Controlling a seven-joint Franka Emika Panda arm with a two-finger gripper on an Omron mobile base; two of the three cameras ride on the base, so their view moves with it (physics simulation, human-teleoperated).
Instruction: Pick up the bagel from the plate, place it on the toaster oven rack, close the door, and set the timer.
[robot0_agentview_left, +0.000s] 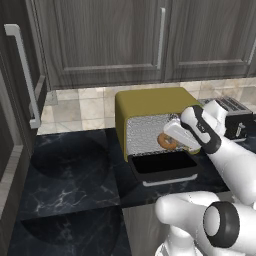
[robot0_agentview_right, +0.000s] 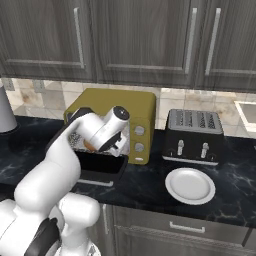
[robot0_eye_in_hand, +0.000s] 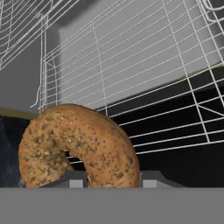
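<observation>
The golden-brown bagel (robot0_eye_in_hand: 81, 144) sits upright between my fingertips, and my gripper (robot0_eye_in_hand: 113, 181) is shut on it. Seen from the left base, the bagel (robot0_agentview_left: 167, 141) hangs at the mouth of the mustard-yellow toaster oven (robot0_agentview_left: 150, 102), just above the lowered door (robot0_agentview_left: 165, 167). The silvery wire rack (robot0_agentview_left: 144, 132) shows inside the cavity, and its mesh (robot0_eye_in_hand: 131, 57) lies close ahead of the hand. My gripper (robot0_agentview_left: 172, 137) reaches into the opening from the right. From the right base, the arm covers most of the oven's front (robot0_agentview_right: 135, 107). The white plate (robot0_agentview_right: 190, 186) lies bare on the counter.
A black slot toaster (robot0_agentview_right: 194, 135) stands right of the oven, behind the plate. Dark wood cabinets hang above. A tall cabinet with a long handle (robot0_agentview_left: 25, 75) borders the left side. A grey cylinder (robot0_agentview_right: 4, 115) stands at the far left of the black marble counter (robot0_agentview_left: 75, 170).
</observation>
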